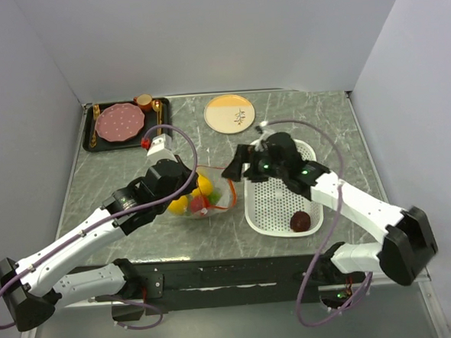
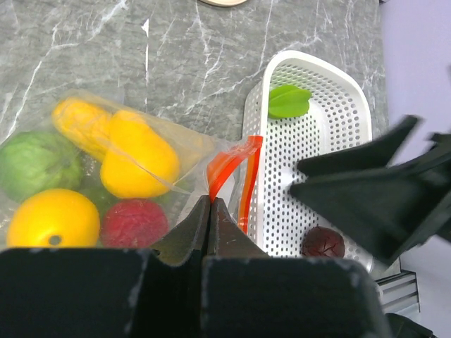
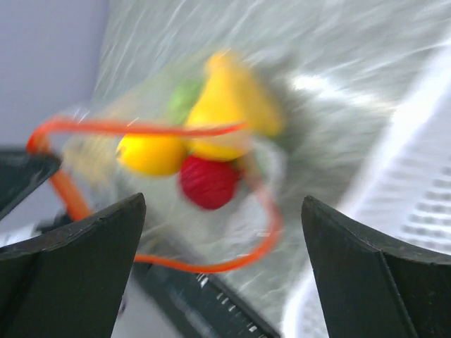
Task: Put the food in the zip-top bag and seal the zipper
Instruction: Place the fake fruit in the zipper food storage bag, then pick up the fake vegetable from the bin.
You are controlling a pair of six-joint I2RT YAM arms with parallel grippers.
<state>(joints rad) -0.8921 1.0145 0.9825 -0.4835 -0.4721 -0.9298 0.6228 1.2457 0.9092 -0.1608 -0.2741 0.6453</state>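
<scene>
Centrally, the grey marbled counter [image 1: 314,110] carries everything. The left arm reaches in from 7 o'clock, and the left gripper [image 2: 211,204] is clenched on the zipper [image 2: 224,165] at the mouth of the zip-top bag [image 1: 199,200]. The right arm bends in from 4 o'clock. The right gripper [image 3: 222,211] is spread wide, grasps nothing and faces the bag's open mouth.

Just at 3 o'clock of the bag lies the white basket [image 1: 277,204]. A cream plate [image 1: 228,113] sits at 12 o'clock; its dark mark is too small to read.

Only the left wrist view shows the green leafy piece [image 2: 287,101] in the basket, which the right arm covers from above. The dark maroon ball [image 1: 301,221] lies at the basket's 6 o'clock end. Inside the bag are the yellow pieces [image 2: 137,155] and the red ball [image 2: 134,222]. The right wrist view is blurred.
</scene>
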